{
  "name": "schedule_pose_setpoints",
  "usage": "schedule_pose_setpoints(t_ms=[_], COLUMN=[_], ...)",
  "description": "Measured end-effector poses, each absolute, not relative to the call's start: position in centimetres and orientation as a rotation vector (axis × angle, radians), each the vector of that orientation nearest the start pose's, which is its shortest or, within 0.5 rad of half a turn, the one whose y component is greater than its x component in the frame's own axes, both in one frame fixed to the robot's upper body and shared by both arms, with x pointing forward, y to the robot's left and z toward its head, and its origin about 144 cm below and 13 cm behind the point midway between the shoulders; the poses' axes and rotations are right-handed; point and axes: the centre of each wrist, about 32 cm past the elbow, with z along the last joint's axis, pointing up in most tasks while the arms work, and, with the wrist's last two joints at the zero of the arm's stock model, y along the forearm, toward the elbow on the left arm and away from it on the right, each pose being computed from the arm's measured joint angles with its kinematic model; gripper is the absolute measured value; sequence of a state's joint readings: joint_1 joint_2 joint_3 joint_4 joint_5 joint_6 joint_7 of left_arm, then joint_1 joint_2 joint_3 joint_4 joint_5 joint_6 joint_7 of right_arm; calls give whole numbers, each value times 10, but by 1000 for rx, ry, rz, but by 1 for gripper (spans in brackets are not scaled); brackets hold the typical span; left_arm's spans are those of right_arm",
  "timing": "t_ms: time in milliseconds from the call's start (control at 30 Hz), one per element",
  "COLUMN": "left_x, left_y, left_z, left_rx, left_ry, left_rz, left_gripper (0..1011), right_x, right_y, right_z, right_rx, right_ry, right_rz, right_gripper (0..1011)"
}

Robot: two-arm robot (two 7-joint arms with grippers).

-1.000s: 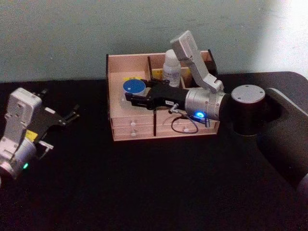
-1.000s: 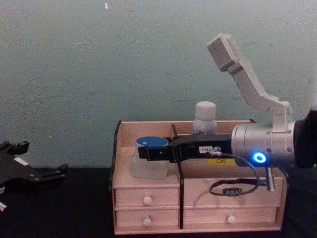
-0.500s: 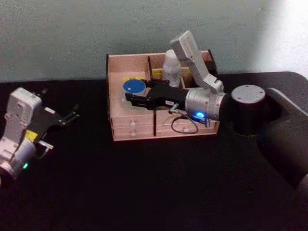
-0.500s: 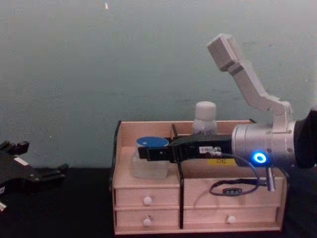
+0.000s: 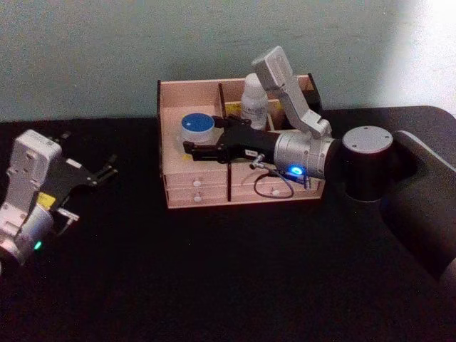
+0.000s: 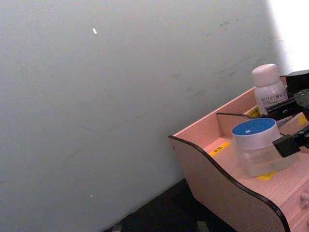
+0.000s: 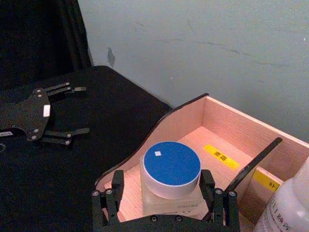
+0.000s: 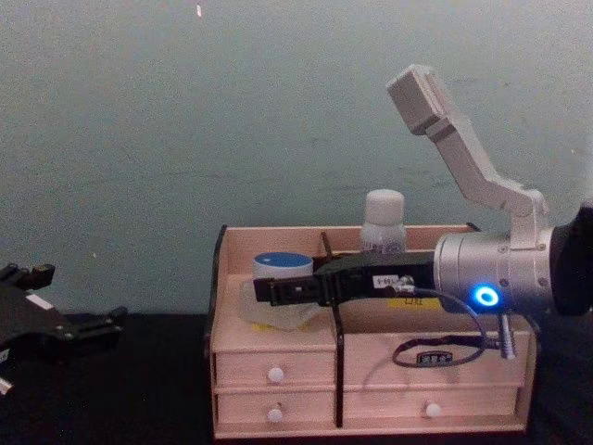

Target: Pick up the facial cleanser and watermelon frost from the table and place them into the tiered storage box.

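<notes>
With the watermelon frost point(image 7: 171, 176) resting in the tiered storage box point(image 5: 174, 192) at eleven o'clock, facial cleanser point(image 5: 254, 101) behind, right gripper point(image 7: 164, 203) jaws stand apart beside it, releasing; left gripper point(image 5: 107, 171), fingers spread, is parked at nine o'clock.

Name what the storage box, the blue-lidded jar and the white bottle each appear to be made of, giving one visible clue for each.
Storage box: light wood or wood veneer, matt; visible grain, with dark edging.
Jar: see-through body, glass or clear plastic; the lid looks like smooth blue plastic with a white rim.
Bottle: probably plastic, opaque white with a faint sheen and printed lettering.
</notes>
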State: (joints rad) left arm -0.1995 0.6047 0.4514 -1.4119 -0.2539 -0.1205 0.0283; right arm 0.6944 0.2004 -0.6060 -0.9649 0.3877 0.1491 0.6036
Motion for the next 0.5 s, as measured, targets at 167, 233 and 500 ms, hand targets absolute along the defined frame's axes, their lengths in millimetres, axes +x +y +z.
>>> schedule_pose_setpoints(t_ms=[167,233,500], left_x=[489,489,489], left_y=[310,310,310], left_z=[1140,1140,1140], left_rx=[304,304,305], left_ry=[-285,-285,-285], left_rz=[1248,1248,1248], left_gripper=[1001,1001,1001], right_x=[619,619,617], right_y=[-174,-174,-174], right_z=[1196,1196,1198], right_rx=[-236,-236,-224], right_ry=[95,95,84], right_rz=[-615,-615,-614], right_gripper=[1003,1002,1002])
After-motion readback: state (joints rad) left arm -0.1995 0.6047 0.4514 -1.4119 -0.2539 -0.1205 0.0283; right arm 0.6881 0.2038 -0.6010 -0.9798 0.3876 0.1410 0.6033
